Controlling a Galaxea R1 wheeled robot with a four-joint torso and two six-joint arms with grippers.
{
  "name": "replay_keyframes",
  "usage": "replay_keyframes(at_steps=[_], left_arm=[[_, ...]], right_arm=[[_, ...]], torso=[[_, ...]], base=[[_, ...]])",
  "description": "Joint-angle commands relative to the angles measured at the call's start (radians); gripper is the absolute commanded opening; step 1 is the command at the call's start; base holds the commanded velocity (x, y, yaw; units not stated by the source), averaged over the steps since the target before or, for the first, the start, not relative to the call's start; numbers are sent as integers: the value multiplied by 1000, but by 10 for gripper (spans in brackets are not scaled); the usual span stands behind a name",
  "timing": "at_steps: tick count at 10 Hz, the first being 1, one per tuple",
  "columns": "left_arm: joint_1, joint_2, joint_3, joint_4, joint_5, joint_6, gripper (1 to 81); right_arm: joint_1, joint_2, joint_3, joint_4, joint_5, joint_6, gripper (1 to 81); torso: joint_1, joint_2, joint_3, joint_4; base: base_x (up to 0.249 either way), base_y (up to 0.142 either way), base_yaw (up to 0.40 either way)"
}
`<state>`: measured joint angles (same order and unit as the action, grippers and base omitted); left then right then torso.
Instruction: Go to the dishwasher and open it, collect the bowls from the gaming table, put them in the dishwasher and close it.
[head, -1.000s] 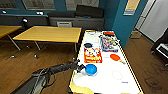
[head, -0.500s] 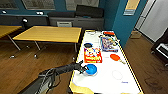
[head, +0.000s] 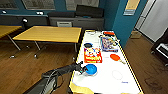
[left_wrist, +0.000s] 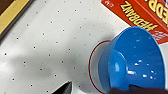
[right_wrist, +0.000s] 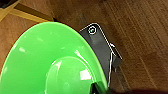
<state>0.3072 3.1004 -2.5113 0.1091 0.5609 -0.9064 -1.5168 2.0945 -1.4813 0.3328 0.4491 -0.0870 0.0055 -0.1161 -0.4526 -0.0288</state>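
left arm (head: 63, 70): dark, tubular | looped black cable near its base | black claw (head: 82, 70) tip

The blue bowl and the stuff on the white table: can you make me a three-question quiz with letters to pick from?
1. Where is the blue bowl?
A. on the white gaming table
B. on the floor
C. on a yellow table

2. What colour is the bowl in the right wrist view?
A. red
B. green
C. white

3. How does the blue bowl sit?
A. flat
B. upside down
C. tipped

Answers: 1 A, it sits near the table's near end by the left gripper. 2 B, bright green. 3 C, the left wrist view shows it tilted.
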Motion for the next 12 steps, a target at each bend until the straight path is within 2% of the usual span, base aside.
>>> replay_keyframes(at_steps=[1,5,9,10,11,12], left_arm=[[-164,41,-47,18,65,-16,811],[-129,51,-47,20,63,-14,811],[-78,61,-41,84,65,-11,811],[-75,60,-19,113,66,-8,10],[-76,43,17,122,73,-6,10],[-84,-9,129,124,76,-6,10]], right_arm=[[23,-52,15,-20,-64,0,10],[26,-49,12,-20,-64,1,10],[26,-41,0,-20,-64,12,10],[28,-38,-3,-20,-64,12,10],[31,-38,-6,-20,-66,12,10],[33,-38,-9,-21,-84,21,10]], torso=[[0,0,0,0],[0,0,0,0],[0,0,0,0],[0,0,0,0],[0,0,0,0],[0,0,0,0]], base=[[0,0,0],[0,0,0],[0,0,0],[0,0,0],[0,0,0],[0,0,0]])
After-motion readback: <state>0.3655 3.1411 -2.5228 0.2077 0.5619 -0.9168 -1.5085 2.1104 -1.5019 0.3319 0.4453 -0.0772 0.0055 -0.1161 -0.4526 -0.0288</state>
